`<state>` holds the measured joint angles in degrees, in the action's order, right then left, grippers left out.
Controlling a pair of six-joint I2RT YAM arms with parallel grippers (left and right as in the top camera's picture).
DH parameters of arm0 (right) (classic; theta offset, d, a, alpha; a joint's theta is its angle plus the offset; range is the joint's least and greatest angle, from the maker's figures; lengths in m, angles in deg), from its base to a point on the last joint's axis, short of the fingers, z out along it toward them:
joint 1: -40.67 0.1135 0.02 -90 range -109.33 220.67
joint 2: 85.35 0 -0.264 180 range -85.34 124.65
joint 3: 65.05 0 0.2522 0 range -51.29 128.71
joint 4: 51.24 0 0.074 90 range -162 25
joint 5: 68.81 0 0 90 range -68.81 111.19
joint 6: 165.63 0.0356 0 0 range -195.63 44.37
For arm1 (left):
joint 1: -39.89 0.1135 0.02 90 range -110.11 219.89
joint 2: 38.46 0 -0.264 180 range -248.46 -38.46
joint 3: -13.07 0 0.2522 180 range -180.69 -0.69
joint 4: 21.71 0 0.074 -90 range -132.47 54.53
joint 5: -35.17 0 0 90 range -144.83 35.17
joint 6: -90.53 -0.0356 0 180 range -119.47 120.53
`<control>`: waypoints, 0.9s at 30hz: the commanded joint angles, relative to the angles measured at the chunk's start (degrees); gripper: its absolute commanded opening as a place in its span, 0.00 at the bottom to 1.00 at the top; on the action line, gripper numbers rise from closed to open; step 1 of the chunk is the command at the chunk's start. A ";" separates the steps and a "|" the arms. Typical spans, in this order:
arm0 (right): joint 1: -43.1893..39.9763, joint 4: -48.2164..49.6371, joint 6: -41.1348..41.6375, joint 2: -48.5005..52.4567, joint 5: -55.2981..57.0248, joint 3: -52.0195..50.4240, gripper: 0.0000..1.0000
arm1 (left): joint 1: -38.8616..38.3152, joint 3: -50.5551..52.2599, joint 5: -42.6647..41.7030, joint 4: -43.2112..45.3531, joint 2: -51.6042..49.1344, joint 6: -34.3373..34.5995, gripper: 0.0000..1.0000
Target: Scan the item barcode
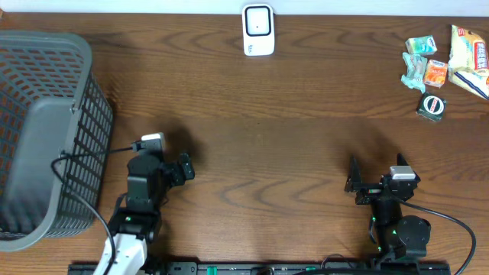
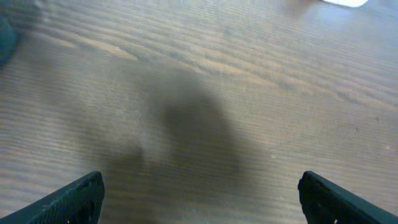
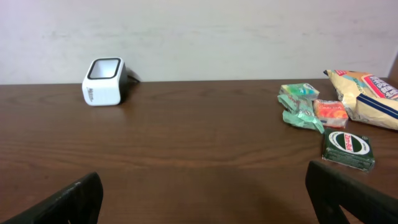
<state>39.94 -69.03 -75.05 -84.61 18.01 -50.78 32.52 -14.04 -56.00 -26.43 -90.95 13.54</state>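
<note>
Wooden table (image 1: 290, 145) carries white scanner (image 1: 258, 30) and snack packs (image 1: 467, 53); left hand (image 1: 188, 169), right hand (image 1: 351, 177) both spread apart

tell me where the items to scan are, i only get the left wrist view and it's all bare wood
Observer: They lie together at the far right corner of the table: a snack bag, an orange packet and a dark green pack.
Operator: ok and the scanner
Observer: The white scanner stands at the middle of the far edge, well left of the items.
</note>
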 commanded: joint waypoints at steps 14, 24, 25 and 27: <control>-0.02 -0.09 -0.66 -0.39 0.00 -0.17 0.99 | 1.38 11.69 0.13 7.19 18.60 -3.63 0.98; -0.02 -0.11 -0.66 -0.39 0.00 -0.17 0.99 | 1.60 13.11 0.31 4.79 26.77 -4.46 0.98; -0.02 -0.11 -0.66 -0.39 0.00 -0.17 0.99 | 1.60 13.11 0.31 2.89 28.20 -4.46 0.98; -0.02 -0.11 -0.66 -0.39 0.00 -0.17 0.99 | 1.60 13.11 0.31 -0.33 30.60 -4.46 0.97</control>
<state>39.94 -69.03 -75.05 -84.61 17.99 -50.78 33.67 -1.08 -55.98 -23.75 -63.76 10.48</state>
